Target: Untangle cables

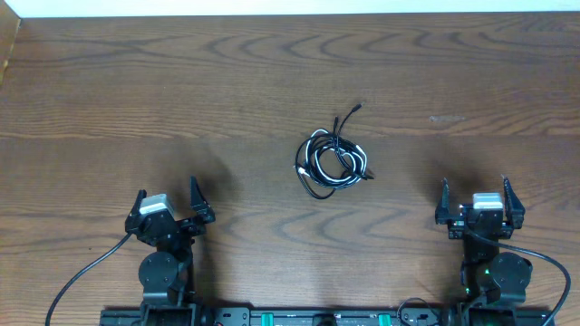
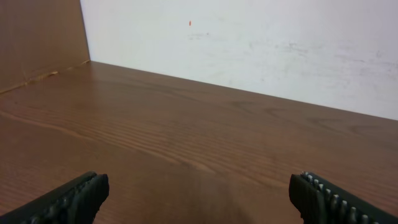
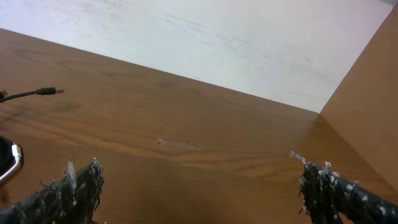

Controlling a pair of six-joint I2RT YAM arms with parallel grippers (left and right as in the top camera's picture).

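Brown wood-grain laminate covers the whole desk (image 1: 109,100), and a pale white wall (image 2: 261,43) runs along its far edge. Near the middle of the desk, a little toward the right arm's side, lies a tangled bundle of thin black and white cables (image 1: 333,161), wound into a loose knot of overlapping loops. One black cord strays out of the knot toward the far side and ends in a small plug (image 1: 357,109). The bundle rests flat on the wood, well apart from both arms and touched by neither.

At the near edge on the left sits the left pincer (image 1: 167,192), its two black fingers spread wide with nothing between them. From its wrist camera only bare wood and the wall show beyond the ridged fingertips (image 2: 81,193).

At the near edge on the right sits the right pincer (image 1: 475,186), likewise spread wide and empty. Its pads (image 3: 336,193) look frayed, with pale fibres sticking up from them. In its wrist view the stray black plug end lies at the left edge, and a bit of white loop (image 3: 13,160) peeks in just below it.
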